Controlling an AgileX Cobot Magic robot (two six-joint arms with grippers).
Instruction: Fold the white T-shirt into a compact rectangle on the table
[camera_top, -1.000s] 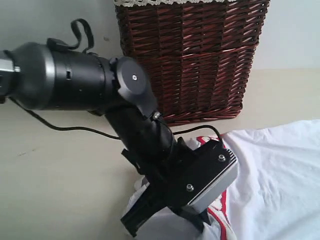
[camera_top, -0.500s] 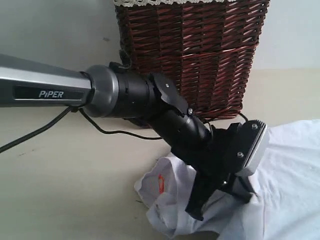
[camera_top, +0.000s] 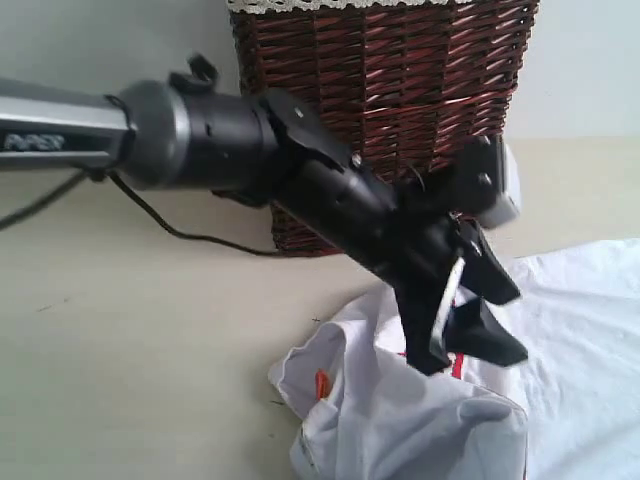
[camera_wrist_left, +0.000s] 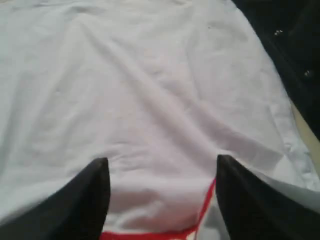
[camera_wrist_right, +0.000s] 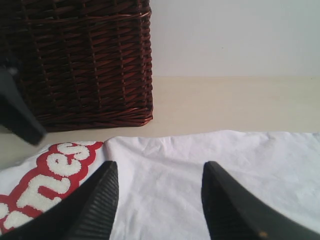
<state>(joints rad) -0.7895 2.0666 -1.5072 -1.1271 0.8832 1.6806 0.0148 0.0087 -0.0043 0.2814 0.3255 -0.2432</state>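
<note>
The white T-shirt (camera_top: 400, 425) lies bunched at the front of the table (camera_top: 130, 330), with its orange neck tag (camera_top: 321, 383) showing; the rest spreads flat to the right (camera_top: 580, 340). My left gripper (camera_top: 476, 358) hovers just above the bunched fold, open, with nothing between its fingers. In the left wrist view it (camera_wrist_left: 162, 160) looks down on white cloth (camera_wrist_left: 150, 85) and a red outline (camera_wrist_left: 206, 200). My right gripper (camera_wrist_right: 159, 167) is part open, high over flat white cloth (camera_wrist_right: 210, 150), beside the red-outlined letters (camera_wrist_right: 45, 185). It is out of the exterior view.
A dark brown wicker basket (camera_top: 380, 100) stands at the back, close behind the left arm's wrist; it also fills one side of the right wrist view as the basket (camera_wrist_right: 85, 60). Bare table (camera_wrist_right: 225, 105) runs behind the shirt. A black cable (camera_top: 190, 235) trails from the left arm.
My left gripper has opened and let go of the shirt's folded-over part. It has swung right and risen; the cloth now lies bunched beneath it.
</note>
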